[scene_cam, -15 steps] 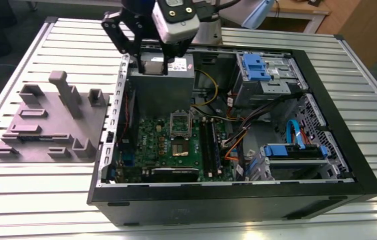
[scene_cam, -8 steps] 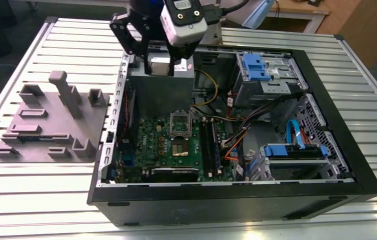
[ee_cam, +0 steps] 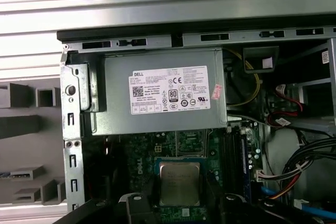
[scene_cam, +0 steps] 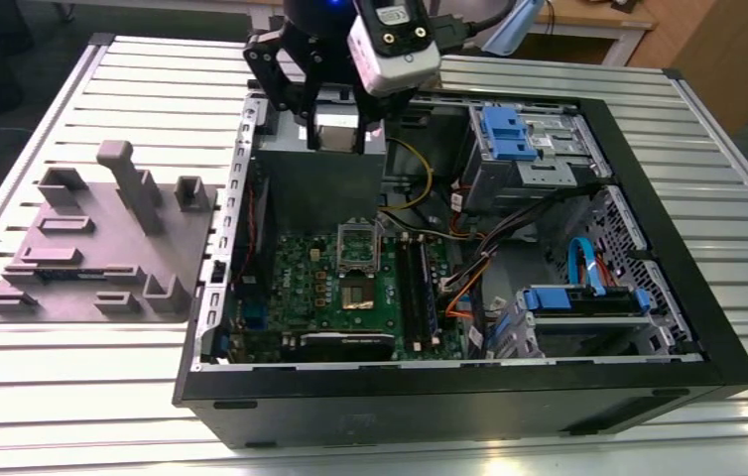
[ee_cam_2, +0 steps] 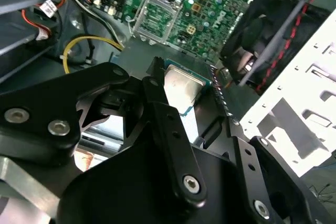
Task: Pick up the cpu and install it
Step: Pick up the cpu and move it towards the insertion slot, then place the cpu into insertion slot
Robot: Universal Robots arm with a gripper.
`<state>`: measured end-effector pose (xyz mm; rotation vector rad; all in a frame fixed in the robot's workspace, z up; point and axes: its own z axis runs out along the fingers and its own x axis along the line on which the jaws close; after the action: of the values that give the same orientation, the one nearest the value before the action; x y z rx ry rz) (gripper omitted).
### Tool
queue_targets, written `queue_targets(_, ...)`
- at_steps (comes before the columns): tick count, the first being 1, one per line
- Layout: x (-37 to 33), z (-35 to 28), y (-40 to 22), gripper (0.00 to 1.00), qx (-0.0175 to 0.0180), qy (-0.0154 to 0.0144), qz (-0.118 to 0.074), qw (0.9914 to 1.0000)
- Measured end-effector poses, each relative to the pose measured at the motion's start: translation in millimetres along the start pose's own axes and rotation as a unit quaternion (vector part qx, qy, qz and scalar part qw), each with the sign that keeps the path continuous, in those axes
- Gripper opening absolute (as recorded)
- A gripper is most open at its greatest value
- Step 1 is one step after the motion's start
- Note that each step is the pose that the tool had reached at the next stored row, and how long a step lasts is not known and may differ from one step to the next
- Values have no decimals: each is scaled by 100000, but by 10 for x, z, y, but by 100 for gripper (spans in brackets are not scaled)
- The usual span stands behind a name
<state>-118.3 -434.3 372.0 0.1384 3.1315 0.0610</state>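
A white label (ee_cam: 169,89) — rows of small print and round marks — is borne on the grey metal box (ee_cam: 157,116) in the first wrist view. A pink sticker (ee_cam: 216,92) is set just beside it; pale lettering is printed on the green board (ee_cam: 137,153).

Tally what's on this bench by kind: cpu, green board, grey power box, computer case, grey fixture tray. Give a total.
cpu: 1
green board: 1
grey power box: 1
computer case: 1
grey fixture tray: 1
Total: 5
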Motion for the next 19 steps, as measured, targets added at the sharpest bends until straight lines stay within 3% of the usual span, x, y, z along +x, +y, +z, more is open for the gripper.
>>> queue_targets(15, -19, 4, 2, 47, 4, -4, 148, 100000)
queue_targets(19, -20, 46, -11, 47, 3, -2, 123, 100000)
